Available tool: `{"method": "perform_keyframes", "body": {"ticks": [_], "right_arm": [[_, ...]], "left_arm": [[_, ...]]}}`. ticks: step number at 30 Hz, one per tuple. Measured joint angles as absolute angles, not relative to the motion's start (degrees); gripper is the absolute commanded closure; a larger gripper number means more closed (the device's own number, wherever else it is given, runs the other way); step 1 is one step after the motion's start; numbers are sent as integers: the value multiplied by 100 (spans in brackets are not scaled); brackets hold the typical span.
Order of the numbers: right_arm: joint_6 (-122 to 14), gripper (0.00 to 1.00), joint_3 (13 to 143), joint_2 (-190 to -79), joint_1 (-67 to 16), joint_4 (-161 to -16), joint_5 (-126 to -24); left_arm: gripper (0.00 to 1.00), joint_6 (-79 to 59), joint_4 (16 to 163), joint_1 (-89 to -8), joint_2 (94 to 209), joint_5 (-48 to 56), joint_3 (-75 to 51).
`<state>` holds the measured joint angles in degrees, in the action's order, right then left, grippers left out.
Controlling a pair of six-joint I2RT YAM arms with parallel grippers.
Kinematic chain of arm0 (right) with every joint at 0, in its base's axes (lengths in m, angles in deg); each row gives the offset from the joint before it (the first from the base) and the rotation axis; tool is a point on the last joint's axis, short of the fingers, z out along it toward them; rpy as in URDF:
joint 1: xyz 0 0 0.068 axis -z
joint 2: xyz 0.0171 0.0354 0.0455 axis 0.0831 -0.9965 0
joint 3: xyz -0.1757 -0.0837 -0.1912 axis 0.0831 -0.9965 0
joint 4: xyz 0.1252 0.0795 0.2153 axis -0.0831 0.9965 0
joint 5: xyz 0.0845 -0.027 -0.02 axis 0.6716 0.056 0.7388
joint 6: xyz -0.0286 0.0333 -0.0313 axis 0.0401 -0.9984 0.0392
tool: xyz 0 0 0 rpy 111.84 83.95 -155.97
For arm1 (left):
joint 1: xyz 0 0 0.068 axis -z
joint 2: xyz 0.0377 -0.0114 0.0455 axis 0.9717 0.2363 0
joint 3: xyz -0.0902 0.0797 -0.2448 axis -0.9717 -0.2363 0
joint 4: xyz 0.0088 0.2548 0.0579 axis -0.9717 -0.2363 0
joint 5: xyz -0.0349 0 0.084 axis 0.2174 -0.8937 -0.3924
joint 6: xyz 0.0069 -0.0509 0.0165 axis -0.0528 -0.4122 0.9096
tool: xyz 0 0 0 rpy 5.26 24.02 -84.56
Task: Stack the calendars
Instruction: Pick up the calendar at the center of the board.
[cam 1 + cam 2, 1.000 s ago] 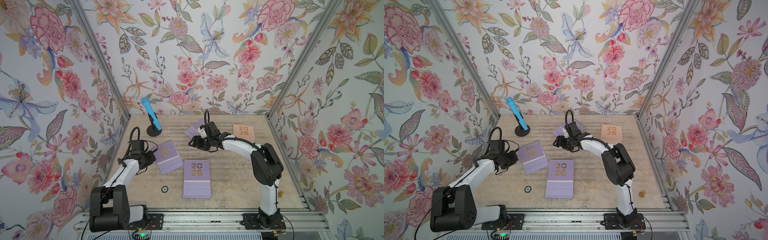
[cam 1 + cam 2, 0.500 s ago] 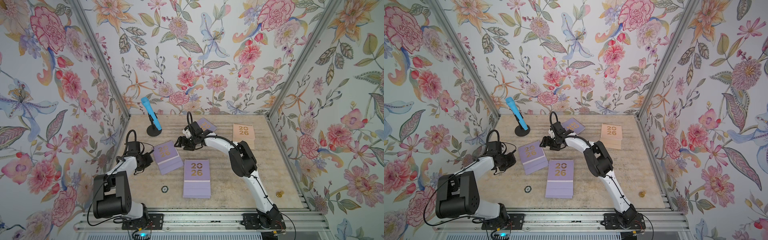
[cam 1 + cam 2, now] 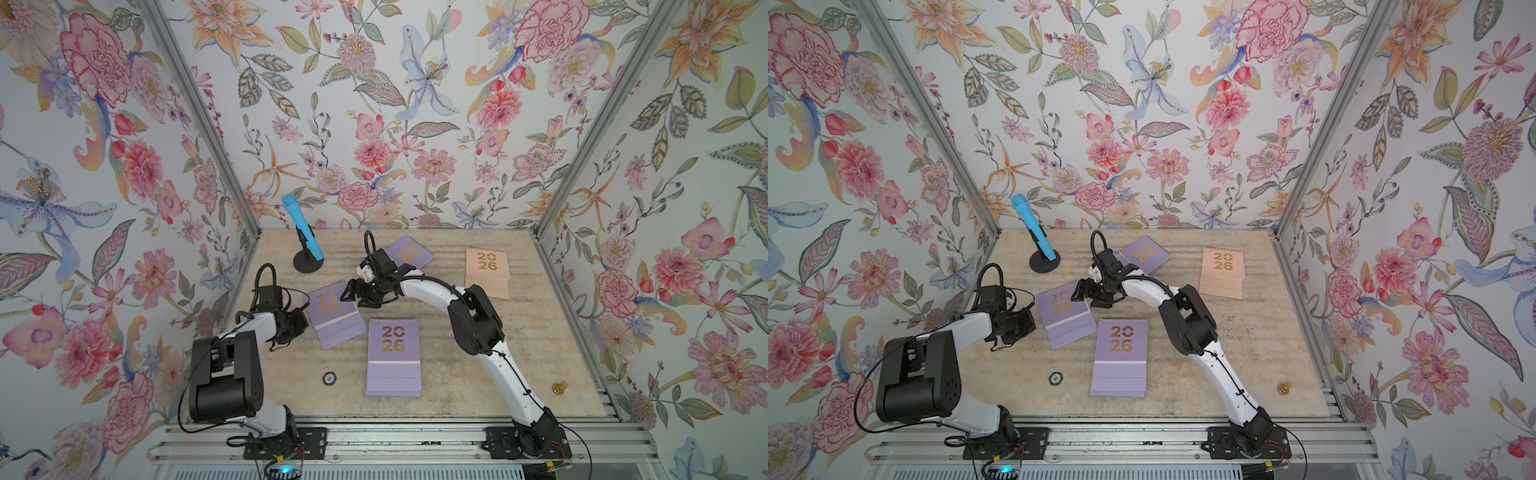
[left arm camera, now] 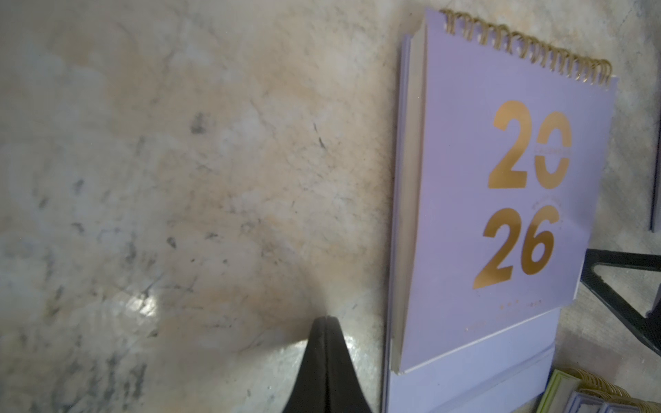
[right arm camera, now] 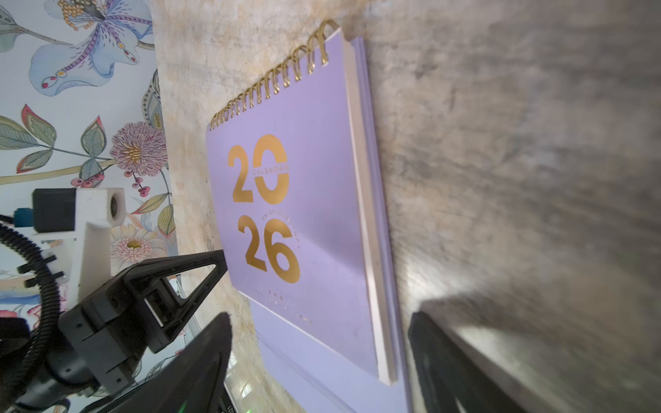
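- Hanging over the far corner of the skewed lavender calendar (image 3: 334,320), the right gripper (image 3: 358,298) stood wide open (nothing held).
- The left gripper (image 4: 325,323) sat closed, empty, just beside that calendar's edge.

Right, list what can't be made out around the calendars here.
- Rear lavender calendar: near corner hidden behind the right arm's wrist, in both top views.
- Yellow-green calendar: mostly cut off by the left wrist view's edge.
- Dark disc and gold piece: too small to identify, top views.
- Right gripper: contact with the tilted lavender calendar unclear, fingers cropped in the right wrist view.
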<state>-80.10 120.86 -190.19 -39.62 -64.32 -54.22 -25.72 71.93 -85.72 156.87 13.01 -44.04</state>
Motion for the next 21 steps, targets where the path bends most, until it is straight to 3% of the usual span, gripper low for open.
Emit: {"method": "perform_keyframes", "body": {"ticks": [9,21], "right_arm": [[-8166,21,12827,-19506,-4012,-6465,-4897],[-9293,40,12161,-19572,-3824,-8454,-4357]], "left_arm": [[100,-2462,7587,-8611,15819,1482,-4439],[100,-2449,7716,-8661,15806,1390,-4478]]}}
